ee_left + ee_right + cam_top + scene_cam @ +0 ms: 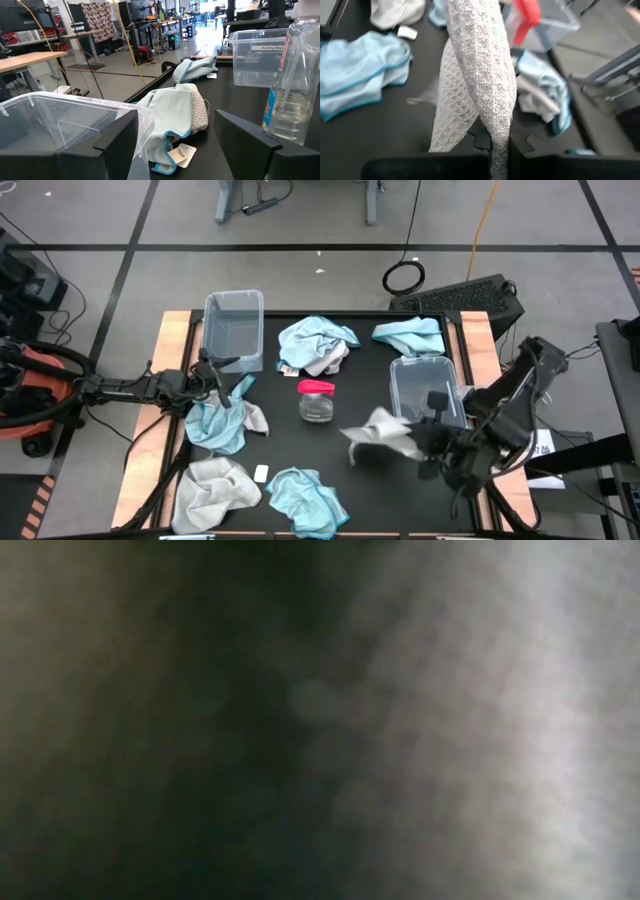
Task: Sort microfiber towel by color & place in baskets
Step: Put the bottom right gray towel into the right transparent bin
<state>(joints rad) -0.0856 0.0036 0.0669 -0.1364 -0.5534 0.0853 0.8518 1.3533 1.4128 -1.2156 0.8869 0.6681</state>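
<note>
My right gripper (420, 443) is over the table's near right part, shut on a grey waffle-weave towel (380, 435). This towel fills the middle of the right wrist view as a twisted strip (480, 75). One clear basket (428, 388) stands just beyond that gripper and another (233, 330) at the far left. At the table's left edge my left gripper (215, 372) waits open beside the left basket's rim (75, 107), with nothing between its fingers (182, 150). The low view is blocked by a blur. My right gripper pinches a bunched part of the grey towel (496, 142) between its two fingers, several layers gathered together. The fingers slant downward from the table's right side. The towel trails from them toward the table's middle, twisted and slack. Whether its free end (352, 436) touches the table cannot be told.
A clear jar with a pink lid (316, 400) stands mid-table. Loose towels lie around. A blue and grey heap (318, 345) is at the far middle and a blue one (410, 335) at the far right. Blue with grey (225, 420) lies left. Grey (213, 490) and blue (305, 498) lie near.
</note>
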